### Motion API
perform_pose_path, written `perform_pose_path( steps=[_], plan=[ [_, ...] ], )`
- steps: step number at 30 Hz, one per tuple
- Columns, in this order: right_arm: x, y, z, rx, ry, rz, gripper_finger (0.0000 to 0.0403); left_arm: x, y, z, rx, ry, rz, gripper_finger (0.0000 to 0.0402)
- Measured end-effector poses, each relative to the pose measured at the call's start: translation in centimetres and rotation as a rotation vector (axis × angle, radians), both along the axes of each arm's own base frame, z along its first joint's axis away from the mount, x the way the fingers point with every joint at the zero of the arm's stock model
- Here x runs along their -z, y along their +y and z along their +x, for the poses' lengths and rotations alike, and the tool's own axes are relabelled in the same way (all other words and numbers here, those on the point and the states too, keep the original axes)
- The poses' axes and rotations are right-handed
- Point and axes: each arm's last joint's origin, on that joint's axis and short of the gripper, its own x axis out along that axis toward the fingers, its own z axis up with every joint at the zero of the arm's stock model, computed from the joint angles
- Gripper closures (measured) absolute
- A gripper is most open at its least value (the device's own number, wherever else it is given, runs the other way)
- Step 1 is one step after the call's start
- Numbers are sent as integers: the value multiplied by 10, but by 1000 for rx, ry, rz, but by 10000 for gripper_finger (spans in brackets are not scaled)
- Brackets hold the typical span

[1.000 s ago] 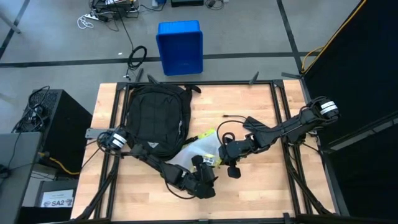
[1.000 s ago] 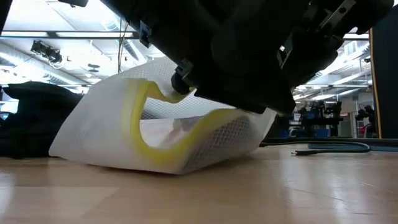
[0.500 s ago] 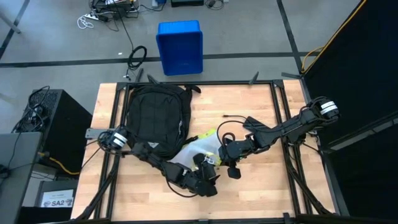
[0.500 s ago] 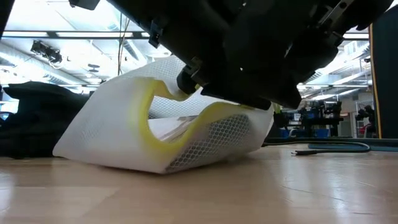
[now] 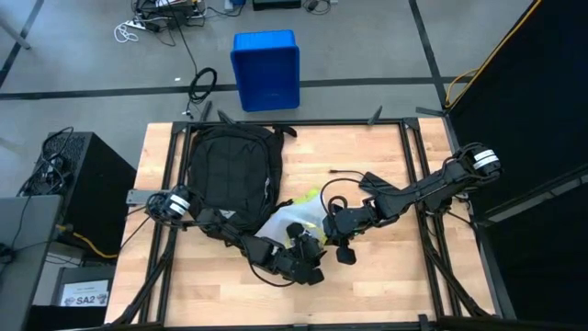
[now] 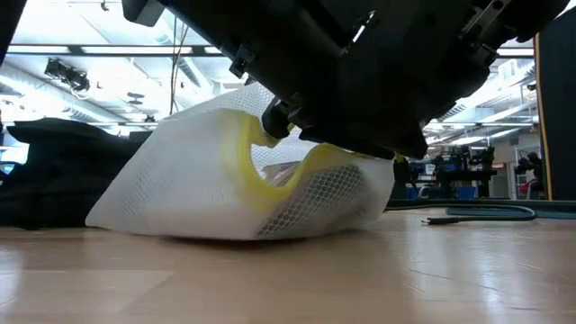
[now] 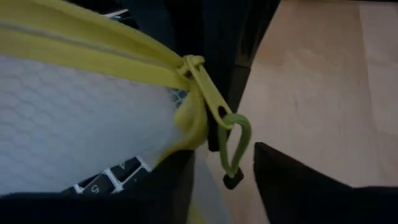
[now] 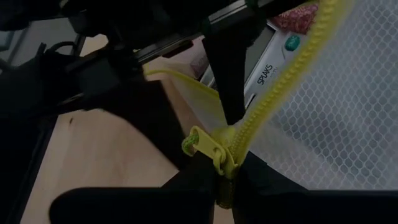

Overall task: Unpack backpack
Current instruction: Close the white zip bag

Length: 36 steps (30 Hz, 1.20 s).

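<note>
One black backpack (image 5: pixel 230 175), one mesh pouch (image 5: pixel 292 223)

Rounded, flat, upper-left bench (image 5: pixel 367 175). Right claw (image 8: pixel 217 180) pinches the pouch's yellow zipper; left claw (image 7: pixel 217 180), part-open, straddles its pull loop.

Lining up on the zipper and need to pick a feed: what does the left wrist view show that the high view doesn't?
Left wrist only: the zipper pull with its green cord loop at the end of the pouch's yellow zipper, and keyboard keys through the mesh. High only: the backpack, the blue bin, and the left gripper and right gripper meeting over the pouch. Both: the white mesh pouch and wooden table.
</note>
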Motion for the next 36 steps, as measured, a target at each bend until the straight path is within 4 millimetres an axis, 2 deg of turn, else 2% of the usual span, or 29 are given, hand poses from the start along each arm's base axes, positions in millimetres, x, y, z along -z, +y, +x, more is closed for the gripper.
perform_pose_path(
  steps=[4, 6, 15, 22, 29, 36],
  plan=[
    [1, 0, -1, -7, 20, -1, 403, 1, 0, 0, 16, 13, 8, 373],
    [2, 0, -2, -14, 33, -1, 403, 2, 1, 0, 30, 26, 3, 392],
    [8, 1, -10, -91, 148, 38, 403, 2, -5, 0, 146, 78, -39, 402],
    [16, -4, -22, -34, 310, -15, 403, -15, -17, 2, 199, 148, -31, 402],
    [20, -6, -28, -26, 373, -36, 402, -33, -28, 0, 258, 235, -14, 402],
    [17, -9, -36, -19, 434, -60, 402, -39, -30, -2, 284, 308, -16, 402]
  ],
)
